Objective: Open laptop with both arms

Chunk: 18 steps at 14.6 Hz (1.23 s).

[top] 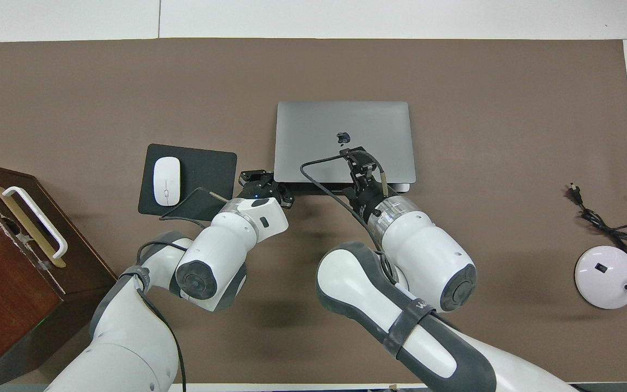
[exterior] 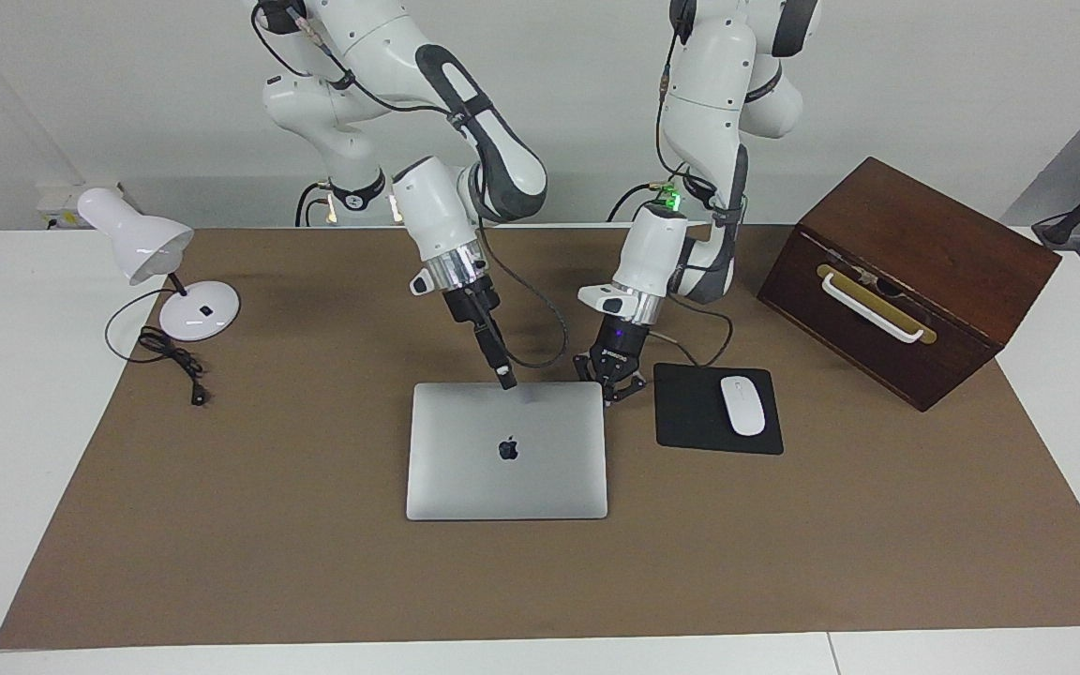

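The silver-grey laptop [exterior: 507, 478] [top: 319, 125] lies closed and flat on the brown mat, apple logo up. My right gripper [exterior: 505, 380] [top: 358, 154] slants down from above, and it hangs open above the lid at the middle of the edge nearer to the robots. My left gripper [exterior: 609, 394] [top: 262, 179] is shut and holds nothing. It sits low by the laptop's corner nearer to the robots, toward the left arm's end, between the laptop and the mouse pad. Whether it touches the laptop I cannot tell.
A black mouse pad [exterior: 681, 422] with a white mouse [exterior: 742, 405] lies beside the laptop. A brown wooden box [exterior: 906, 281] with a white handle stands at the left arm's end. A white desk lamp [exterior: 174, 272] and its cable [exterior: 174, 361] are at the right arm's end.
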Tool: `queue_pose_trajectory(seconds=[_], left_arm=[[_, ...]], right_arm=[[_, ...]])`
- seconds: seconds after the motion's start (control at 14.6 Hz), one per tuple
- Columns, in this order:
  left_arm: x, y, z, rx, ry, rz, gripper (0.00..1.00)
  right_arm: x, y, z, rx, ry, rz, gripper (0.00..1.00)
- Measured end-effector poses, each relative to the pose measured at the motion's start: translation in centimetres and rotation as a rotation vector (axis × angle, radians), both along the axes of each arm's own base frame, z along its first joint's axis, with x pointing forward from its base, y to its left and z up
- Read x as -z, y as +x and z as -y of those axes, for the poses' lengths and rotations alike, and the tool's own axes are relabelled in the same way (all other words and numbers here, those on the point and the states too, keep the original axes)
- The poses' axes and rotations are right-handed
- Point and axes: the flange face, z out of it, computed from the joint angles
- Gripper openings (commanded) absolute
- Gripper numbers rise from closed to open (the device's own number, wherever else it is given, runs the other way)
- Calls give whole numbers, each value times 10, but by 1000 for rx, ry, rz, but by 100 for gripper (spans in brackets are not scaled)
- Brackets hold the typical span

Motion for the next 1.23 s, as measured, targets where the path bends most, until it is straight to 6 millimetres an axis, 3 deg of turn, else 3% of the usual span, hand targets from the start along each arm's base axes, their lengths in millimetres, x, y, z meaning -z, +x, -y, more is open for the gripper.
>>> queue_pose_trajectory(seconds=[1.23], left_arm=[[2,0,0,2,2,-1,0]], right_arm=[[16,-16,-1,17,-10,-38,100]])
